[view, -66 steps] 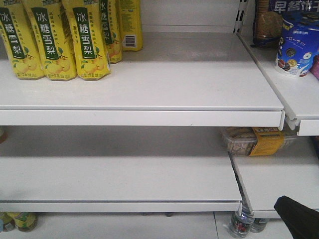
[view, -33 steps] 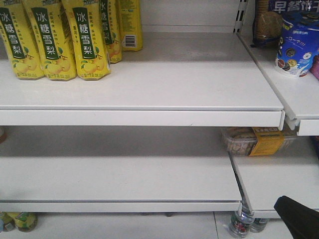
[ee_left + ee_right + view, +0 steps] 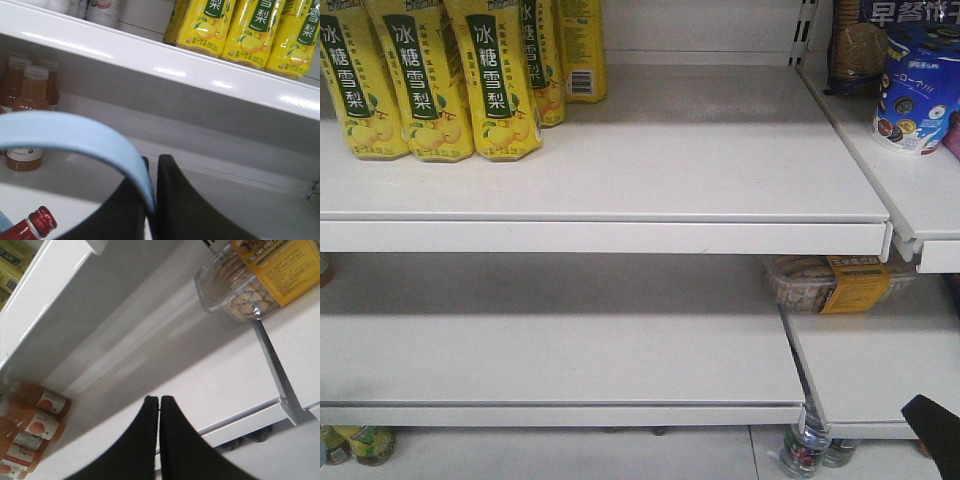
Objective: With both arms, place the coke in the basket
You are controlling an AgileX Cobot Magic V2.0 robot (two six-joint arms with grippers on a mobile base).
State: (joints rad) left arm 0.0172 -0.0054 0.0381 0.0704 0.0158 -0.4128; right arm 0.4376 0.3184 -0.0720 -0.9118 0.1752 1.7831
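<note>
In the left wrist view my left gripper point(image 3: 152, 160) is shut on the light blue swing handle point(image 3: 75, 132) of the basket, which arcs off to the left. The rest of the basket is out of frame. Under the handle, at the lower left corner, the red cap and neck of the coke point(image 3: 42, 222) poke up. My right gripper point(image 3: 159, 399) is shut with nothing between its fingers and hangs over the white lower shelf point(image 3: 210, 370). The front view shows only a black corner of the right arm point(image 3: 935, 430) at the bottom right.
Yellow pear-drink bottles point(image 3: 430, 80) stand on the upper shelf point(image 3: 620, 235). Amber tea bottles point(image 3: 25, 100) sit at the left of the lower shelf, and orange-labelled bottles point(image 3: 35, 420) lie at the right wrist view's left. A clear biscuit box point(image 3: 830, 282) sits under the shelf lip.
The black part of the right arm at the front view's bottom right has dropped lower and further right. The shelves and goods have not moved.
</note>
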